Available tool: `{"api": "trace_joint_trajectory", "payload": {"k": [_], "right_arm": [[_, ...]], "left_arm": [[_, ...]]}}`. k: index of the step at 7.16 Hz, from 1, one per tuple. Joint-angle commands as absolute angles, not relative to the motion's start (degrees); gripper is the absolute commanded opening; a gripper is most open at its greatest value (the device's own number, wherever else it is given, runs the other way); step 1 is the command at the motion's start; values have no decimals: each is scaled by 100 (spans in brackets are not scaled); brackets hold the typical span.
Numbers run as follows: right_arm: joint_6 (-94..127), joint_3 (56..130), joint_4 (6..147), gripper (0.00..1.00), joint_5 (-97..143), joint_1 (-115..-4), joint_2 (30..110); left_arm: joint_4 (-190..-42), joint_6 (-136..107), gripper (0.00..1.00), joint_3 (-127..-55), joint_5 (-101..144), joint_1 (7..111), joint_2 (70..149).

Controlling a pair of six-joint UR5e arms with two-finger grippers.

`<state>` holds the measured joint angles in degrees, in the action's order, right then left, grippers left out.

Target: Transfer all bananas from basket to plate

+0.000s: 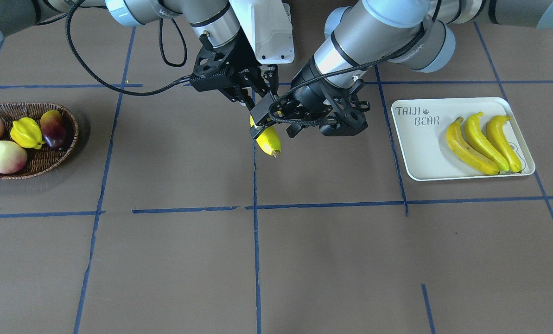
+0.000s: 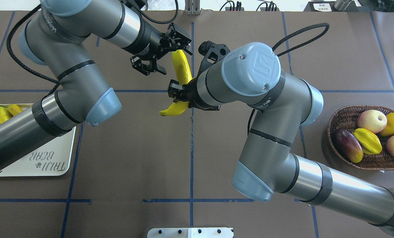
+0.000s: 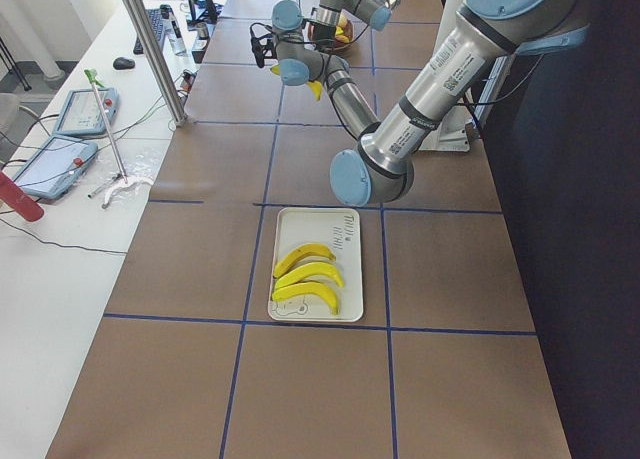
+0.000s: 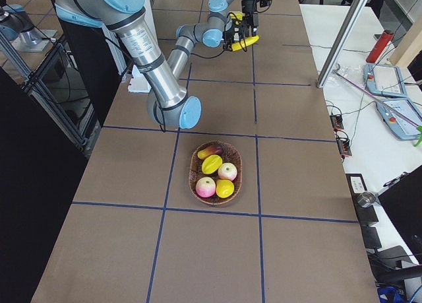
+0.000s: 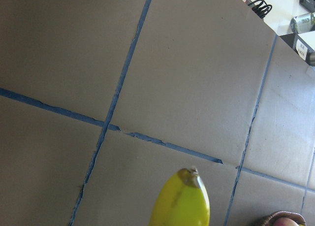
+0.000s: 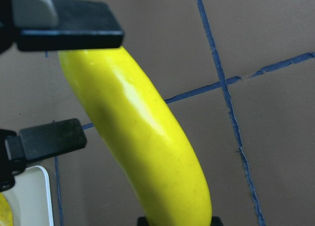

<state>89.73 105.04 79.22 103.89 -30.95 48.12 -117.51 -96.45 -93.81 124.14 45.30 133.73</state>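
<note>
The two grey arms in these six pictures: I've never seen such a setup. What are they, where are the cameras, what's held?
They are a robot's left arm and right arm at a brown table, each ending in a two-finger tool. Four fixed cameras watch: one facing the robot, one over its shoulders, one at each table end. Two more ride on the wrists. The right tool grips a banana in mid-air; the left tool straddles its other end, but I cannot tell whether it pinches. Three bananas lie on the cream plate. The basket holds only other fruit.
</note>
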Motion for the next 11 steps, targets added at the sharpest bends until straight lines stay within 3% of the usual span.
{"api": "trace_joint_trajectory", "payload": {"k": [1, 4, 5, 6, 7, 8, 9, 11], "right_arm": [[8982, 10512, 7919, 0, 10389, -3094, 4781], [8982, 10512, 7919, 0, 10389, -3094, 4772], [8982, 10512, 7919, 0, 10389, -3094, 4772], [8982, 10512, 7919, 0, 10389, -3094, 4772], [8982, 10512, 7919, 1, 10389, -3094, 4772], [8982, 10512, 7919, 33, 10389, -3094, 4772], [8974, 10520, 7928, 99, 10389, -3102, 4781], [8965, 10555, 7945, 100, 10406, -3216, 4772]], "left_arm": [[-11751, -9668, 96, -9378, 12252, 4395, 13377], [-11751, -9668, 59, -9369, 12252, 4386, 13377], [-11751, -9668, 57, -9360, 12252, 4386, 13368], [-11751, -9677, 48, -9369, 12252, 4386, 13368], [-11751, -9668, 19, -9369, 12252, 4386, 13368], [-11768, -9659, 0, -9387, 12261, 4394, 13359], [-11769, -9659, 0, -9404, 12261, 4395, 13351], [-11760, -9642, 0, -9439, 12261, 4438, 13316]]}}
